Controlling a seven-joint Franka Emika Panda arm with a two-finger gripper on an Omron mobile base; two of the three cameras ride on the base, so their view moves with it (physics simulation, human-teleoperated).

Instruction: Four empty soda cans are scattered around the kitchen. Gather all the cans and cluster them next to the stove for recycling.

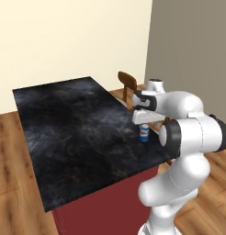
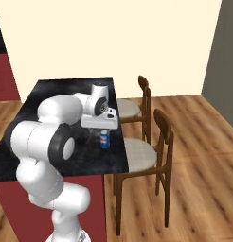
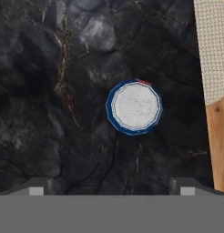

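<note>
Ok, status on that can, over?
Gripper open, hovering directly above blue and white can. Can upright near counter edge, untouched. Nothing in the way.

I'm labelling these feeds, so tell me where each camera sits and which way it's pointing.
Left base view: behind the arm on its left, facing forward and down over the black counter; arm at lower right.
Right base view: behind on the right, facing the counter and two chairs; arm at lower left.
Hand view: on the hand, straight down on the can; fingertips at bottom.
Both base views share the can.
</note>
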